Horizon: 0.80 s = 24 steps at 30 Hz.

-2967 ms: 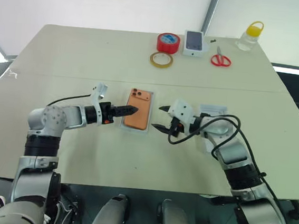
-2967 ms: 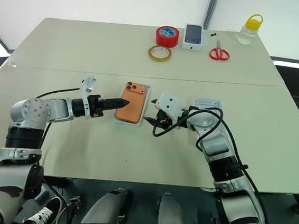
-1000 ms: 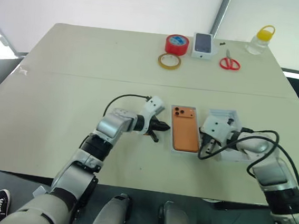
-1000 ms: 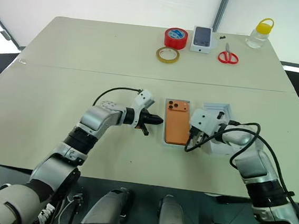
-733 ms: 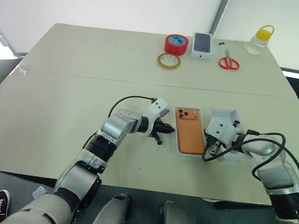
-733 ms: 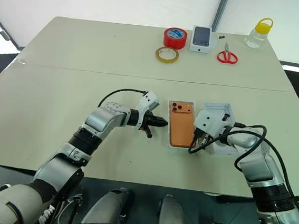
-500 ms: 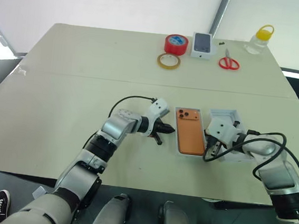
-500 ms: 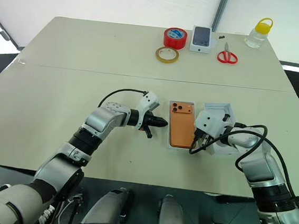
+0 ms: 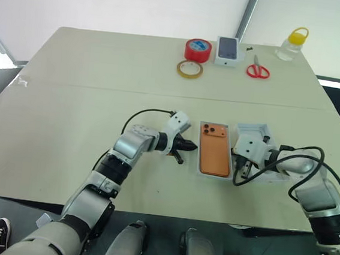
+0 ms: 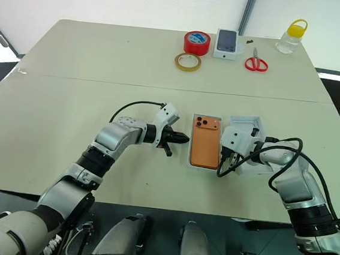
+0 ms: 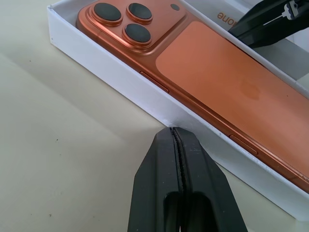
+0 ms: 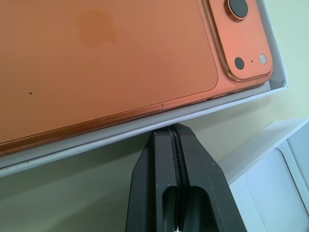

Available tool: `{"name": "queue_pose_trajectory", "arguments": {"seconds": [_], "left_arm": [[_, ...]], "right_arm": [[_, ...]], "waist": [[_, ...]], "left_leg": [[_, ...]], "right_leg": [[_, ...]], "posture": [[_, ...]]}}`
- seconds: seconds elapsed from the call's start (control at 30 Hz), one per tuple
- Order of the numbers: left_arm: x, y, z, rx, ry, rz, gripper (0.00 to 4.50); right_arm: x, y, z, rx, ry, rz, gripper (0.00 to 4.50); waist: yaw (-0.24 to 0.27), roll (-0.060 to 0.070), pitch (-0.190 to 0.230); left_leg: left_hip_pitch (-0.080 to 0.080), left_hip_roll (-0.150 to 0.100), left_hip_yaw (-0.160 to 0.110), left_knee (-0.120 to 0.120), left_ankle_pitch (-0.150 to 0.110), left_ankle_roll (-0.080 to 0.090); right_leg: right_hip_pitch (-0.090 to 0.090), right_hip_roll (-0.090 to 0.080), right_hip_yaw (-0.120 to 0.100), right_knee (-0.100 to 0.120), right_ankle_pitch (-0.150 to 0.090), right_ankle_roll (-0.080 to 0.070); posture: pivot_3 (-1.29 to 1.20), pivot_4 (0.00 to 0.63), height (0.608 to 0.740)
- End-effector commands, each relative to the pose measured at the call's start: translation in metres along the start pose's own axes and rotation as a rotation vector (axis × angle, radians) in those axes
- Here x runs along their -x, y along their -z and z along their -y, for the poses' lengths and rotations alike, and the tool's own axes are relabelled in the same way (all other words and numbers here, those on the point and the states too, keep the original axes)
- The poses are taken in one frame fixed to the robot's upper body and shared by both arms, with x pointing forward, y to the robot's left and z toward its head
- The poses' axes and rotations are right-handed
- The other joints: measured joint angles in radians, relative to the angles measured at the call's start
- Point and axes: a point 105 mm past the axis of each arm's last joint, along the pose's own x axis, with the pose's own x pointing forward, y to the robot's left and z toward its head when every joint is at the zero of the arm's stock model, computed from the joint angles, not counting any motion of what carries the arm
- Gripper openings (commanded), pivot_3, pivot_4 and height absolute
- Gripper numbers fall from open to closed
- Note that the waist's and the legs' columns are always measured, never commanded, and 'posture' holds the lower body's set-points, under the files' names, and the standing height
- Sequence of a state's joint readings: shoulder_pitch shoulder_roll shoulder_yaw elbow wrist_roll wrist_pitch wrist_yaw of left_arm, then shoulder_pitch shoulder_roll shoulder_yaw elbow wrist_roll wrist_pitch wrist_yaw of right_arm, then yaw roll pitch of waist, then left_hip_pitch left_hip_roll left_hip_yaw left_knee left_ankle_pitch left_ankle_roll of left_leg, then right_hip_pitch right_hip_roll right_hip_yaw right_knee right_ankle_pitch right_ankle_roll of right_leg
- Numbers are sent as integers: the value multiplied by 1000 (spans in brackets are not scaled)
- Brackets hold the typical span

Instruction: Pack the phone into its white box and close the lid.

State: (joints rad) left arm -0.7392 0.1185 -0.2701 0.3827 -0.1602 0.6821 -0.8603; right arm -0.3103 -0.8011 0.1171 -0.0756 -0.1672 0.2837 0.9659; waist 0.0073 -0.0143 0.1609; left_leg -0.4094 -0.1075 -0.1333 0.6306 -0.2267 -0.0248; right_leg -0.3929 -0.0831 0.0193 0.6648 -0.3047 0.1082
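- Worktop (image 9: 91, 66): pale beige, a seam running across it.
- Red tape (image 9: 195, 48): a fat roll at the far edge.
- Yellow tape (image 9: 189, 68): a thin ring just in front of the red tape.
- Small box (image 9: 227, 50) (dark phone picture on top): just beside the red tape.
- Scissors (image 9: 257, 69): red handles, near the small box.
- Jar (image 9: 288, 43): clear, yellow lid, at the far corner.

Tabletop (image 9: 70, 100) seen from above. An orange phone (image 9: 214, 157) lies camera side up in a shallow white box (image 9: 198, 173). The left gripper (image 9: 190, 146) points at the box's left wall; the right gripper (image 9: 236, 170) sits just beside its right wall. Tape rolls (image 9: 194, 48), scissors (image 9: 257, 69) and a bottle (image 9: 288, 43) stand along the far edge.
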Motion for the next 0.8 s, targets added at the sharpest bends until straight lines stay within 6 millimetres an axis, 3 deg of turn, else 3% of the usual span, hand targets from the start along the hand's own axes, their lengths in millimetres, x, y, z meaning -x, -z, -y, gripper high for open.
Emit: {"name": "queue_pose_trajectory", "arguments": {"seconds": [0.03,0.3,0.47,0.67,0.77,0.8], "left_arm": [[10,-15,-10,-31,-41,58,39],[27,-20,-26,-42,-88,88,39],[51,-29,-41,-36,-172,173,39],[70,-38,-38,-76,-202,267,39],[82,-49,-44,-81,-257,343,39],[90,-51,-44,-62,-259,369,39]], "right_arm": [[6,-6,7,40,10,14,0],[14,-3,21,59,49,-1,0],[25,-12,36,35,106,47,0],[21,-9,54,61,211,37,0],[17,-14,62,-6,249,73,0],[18,-15,61,-106,223,103,0]], "waist": [[0,0,0],[0,0,0],[-3,0,0],[-8,0,0],[-11,0,0],[-14,0,0]], "left_leg": [[0,0,0,0,0,0],[0,0,0,0,0,0],[0,0,0,0,0,0],[0,0,0,0,0,-1],[0,0,0,0,0,-1],[0,0,0,0,0,-1]], "right_leg": [[0,0,0,0,0,0],[0,0,0,0,0,0],[-1,0,0,0,0,0],[-1,0,1,1,0,0],[-1,0,1,1,0,0],[-1,0,1,1,0,0]], "posture": [[0,150,740],[0,150,740],[0,150,740],[0,150,740],[0,150,740],[0,150,740]]}}
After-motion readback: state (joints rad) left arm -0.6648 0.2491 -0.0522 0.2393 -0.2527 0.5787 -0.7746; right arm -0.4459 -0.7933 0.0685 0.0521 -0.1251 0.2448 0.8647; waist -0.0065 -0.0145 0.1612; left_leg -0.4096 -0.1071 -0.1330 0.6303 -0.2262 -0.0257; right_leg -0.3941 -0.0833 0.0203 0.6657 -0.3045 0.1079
